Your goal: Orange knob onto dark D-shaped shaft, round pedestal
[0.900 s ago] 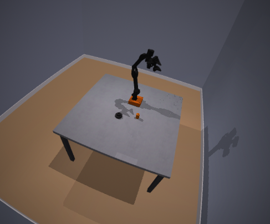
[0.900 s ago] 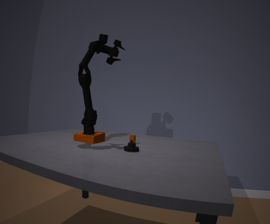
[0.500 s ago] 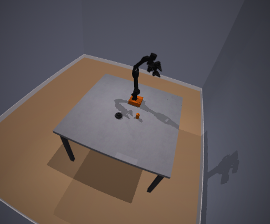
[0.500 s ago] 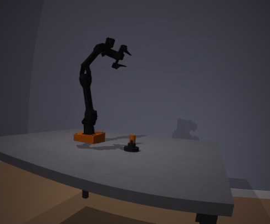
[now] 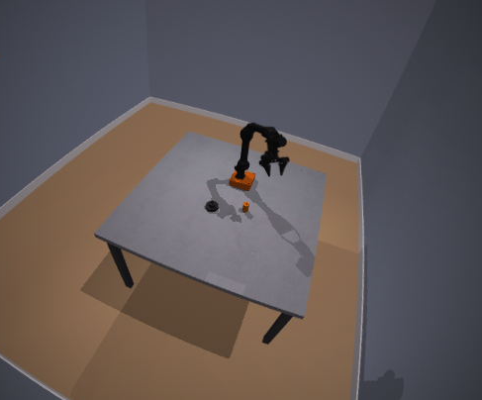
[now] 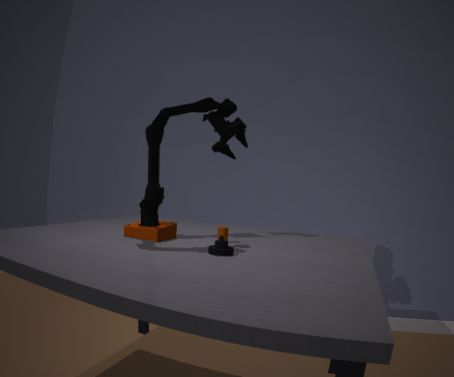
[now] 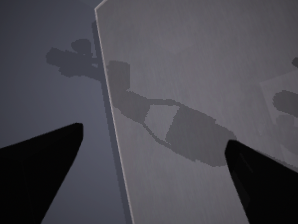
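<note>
Top view parts the orange knob from the round pedestal

From above, the knob stands upright on the grey table, to the right of the pedestal, with bare tabletop between them. The exterior view hides that gap: there the pedestal is near and the knob is directly behind it, so the orange seems to rise out of the dark shaft. What that side-on view does give is the shaft's short upright outline against the knob, and the height of the gripper, well above both pieces. The orange base sits on the table at the far side of them in the top view, and to their left in the exterior one.

The wrist view shows the two dark fingers spread wide apart, with nothing between them. Beyond the fingertips lie the table's edge and a broad shadow, probably the arm's, though the dim picture makes that hard to confirm. The fingers touch neither knob nor pedestal.
</note>
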`<state>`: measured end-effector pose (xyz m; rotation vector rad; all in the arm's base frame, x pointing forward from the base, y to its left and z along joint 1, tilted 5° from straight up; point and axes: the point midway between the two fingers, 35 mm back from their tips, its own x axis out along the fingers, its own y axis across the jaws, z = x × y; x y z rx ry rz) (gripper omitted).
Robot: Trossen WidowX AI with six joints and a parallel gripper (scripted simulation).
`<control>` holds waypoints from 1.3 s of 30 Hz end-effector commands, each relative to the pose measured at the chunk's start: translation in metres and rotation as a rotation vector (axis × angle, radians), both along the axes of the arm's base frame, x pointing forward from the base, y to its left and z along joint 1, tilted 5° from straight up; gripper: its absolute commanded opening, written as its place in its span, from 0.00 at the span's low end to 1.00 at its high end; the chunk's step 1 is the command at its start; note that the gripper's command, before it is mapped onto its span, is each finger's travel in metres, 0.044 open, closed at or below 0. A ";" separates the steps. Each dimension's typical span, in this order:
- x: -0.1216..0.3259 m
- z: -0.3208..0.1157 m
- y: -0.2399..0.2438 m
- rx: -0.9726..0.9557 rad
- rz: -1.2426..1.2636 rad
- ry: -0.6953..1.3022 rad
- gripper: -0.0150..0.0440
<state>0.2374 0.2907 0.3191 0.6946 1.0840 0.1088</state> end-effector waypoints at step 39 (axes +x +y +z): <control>0.014 -0.277 -0.130 -0.623 0.485 0.433 1.00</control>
